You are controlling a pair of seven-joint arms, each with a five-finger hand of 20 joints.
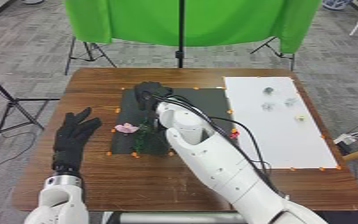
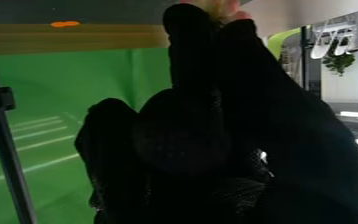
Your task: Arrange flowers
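The right hand [image 1: 151, 92] is positioned over the far left part of a dark sheet [image 1: 209, 100] on the brown desk [image 1: 87, 182]. Its arm crosses the desk diagonally from the near right. In the right wrist view, the foremost fingers [image 2: 189, 30] of the right hand [image 2: 202, 135] are narrow, their tips pinching a small pink-and-yellow bloom [image 2: 215, 7]; most of that bloom is hidden behind the glove. The remaining fingers are bent.

The left hand [image 1: 73, 140] is at the left side of the desk, apart from the dark sheet. Its fingers are extended, wide and holding nothing.

A pink flower [image 1: 127, 128] is at the left side of the dark sheet, between the two hands. Green foliage [image 1: 140, 143] is just beside it, running towards the sheet's near edge. A red flower [image 1: 235, 134] is beside the right arm, near the left edge of a white sheet [image 1: 278, 145].

On the far half of the white sheet are a dark grey piece [image 1: 268, 90], two pale grey pieces [image 1: 268, 106] and, nearer, a yellowish bloom [image 1: 300, 118]. The exact nature of the grey pieces cannot be determined. Orange marks [image 1: 109, 153] line both sheets. Beyond the desk hangs a green backdrop [image 1: 238, 25].
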